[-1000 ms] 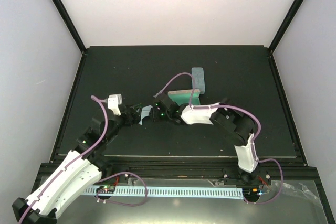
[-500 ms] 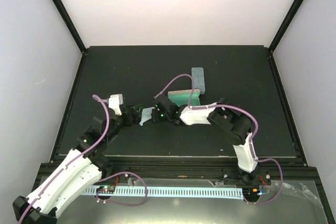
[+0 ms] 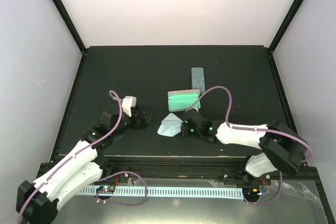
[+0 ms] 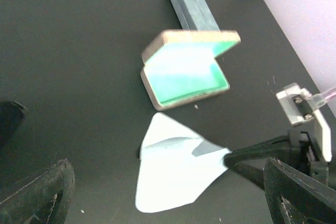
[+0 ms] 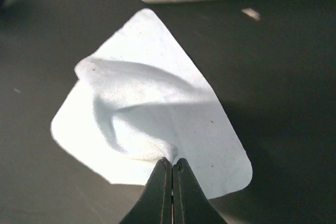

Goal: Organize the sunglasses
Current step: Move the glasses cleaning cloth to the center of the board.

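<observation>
**Top view.** My right hand [image 3: 184, 128] sits at the right corner of the light blue cloth [image 3: 168, 125], lower centre of frame. My left hand [image 3: 143, 120] hovers just left of the cloth. The open case [image 3: 184, 99] lies just above the cloth, with the blue-grey case [image 3: 198, 78] beyond it. The bench [image 3: 115, 72] is bare dark surface toward the upper left. Its front edge runs close below both hands.

**Left wrist view.** The left fingers stand wide apart and hold nothing. The green lining carries nothing. I cannot find the sunglasses in any view. A dark shape at the left edge cannot be identified.

**Right wrist view.** The right fingers are pressed together on the cloth's lower edge, and the fabric puckers at the pinch. The case wall lies across the top of frame, near the cloth but apart from it.

**Assessment.** I judge that cloth placement is the step in hand. The next move calls for letting go of the cloth on the bench, in front of the case.
</observation>
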`<state>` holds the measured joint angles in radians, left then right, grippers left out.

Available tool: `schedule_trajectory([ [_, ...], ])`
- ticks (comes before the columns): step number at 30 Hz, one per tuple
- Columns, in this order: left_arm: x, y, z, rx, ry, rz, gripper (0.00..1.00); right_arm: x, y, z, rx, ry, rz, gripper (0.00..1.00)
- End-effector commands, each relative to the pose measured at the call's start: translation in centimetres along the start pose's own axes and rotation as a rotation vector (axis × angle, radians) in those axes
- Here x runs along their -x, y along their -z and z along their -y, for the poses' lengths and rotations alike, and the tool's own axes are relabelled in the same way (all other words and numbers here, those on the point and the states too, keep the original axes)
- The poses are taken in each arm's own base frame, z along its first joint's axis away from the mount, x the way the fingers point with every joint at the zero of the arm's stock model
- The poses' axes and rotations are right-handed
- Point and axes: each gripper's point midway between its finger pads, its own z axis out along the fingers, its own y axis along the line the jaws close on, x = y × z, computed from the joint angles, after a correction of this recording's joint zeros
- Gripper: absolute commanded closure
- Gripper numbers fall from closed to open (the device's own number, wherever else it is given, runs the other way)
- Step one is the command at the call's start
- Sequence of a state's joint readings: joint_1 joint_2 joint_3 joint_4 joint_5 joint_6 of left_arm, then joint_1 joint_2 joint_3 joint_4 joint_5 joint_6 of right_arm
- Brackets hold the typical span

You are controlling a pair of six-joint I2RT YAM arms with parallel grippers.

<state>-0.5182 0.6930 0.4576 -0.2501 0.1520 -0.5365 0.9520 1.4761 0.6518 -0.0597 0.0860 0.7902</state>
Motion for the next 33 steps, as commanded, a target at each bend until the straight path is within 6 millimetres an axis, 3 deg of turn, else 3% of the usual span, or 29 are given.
schedule_trajectory([
  [1,-2.2,-1.2,1.8,-0.139,-0.024,-0.095,0.04,-2.2,2.0,4.3,-0.123,-0.023,-0.013,0.99],
  [7,-5.3,-2.8,1.7,-0.188,0.020,-0.197,0.11,-3.5,3.7,7.6,-0.259,-0.009,-0.032,0.98],
  [9,-6.0,-3.2,1.5,-0.186,0.036,-0.223,0.13,-3.1,4.3,8.3,-0.303,-0.003,-0.016,0.88],
  [12,-7.2,-3.9,1.4,-0.178,0.047,-0.281,0.18,-2.0,5.1,8.4,-0.334,-0.003,0.021,0.63],
  [14,-7.7,-4.4,1.4,-0.172,0.048,-0.306,0.21,-1.3,5.6,8.6,-0.349,-0.005,0.057,0.57],
  [20,-8.4,-5.7,1.9,-0.160,0.026,-0.348,0.28,0.1,5.4,9.2,-0.394,-0.026,0.116,0.55],
  [23,-9.1,-6.4,2.3,-0.142,0.005,-0.377,0.33,-0.2,4.7,9.5,-0.416,-0.042,0.094,0.58],
  [29,-10.6,-7.8,3.0,-0.130,-0.018,-0.438,0.47,-1.2,3.6,10.2,-0.442,-0.046,0.053,0.74],
  [33,-11.6,-8.4,3.5,-0.131,-0.029,-0.477,0.53,-2.1,2.7,9.6,-0.395,-0.026,-0.009,0.73],
])
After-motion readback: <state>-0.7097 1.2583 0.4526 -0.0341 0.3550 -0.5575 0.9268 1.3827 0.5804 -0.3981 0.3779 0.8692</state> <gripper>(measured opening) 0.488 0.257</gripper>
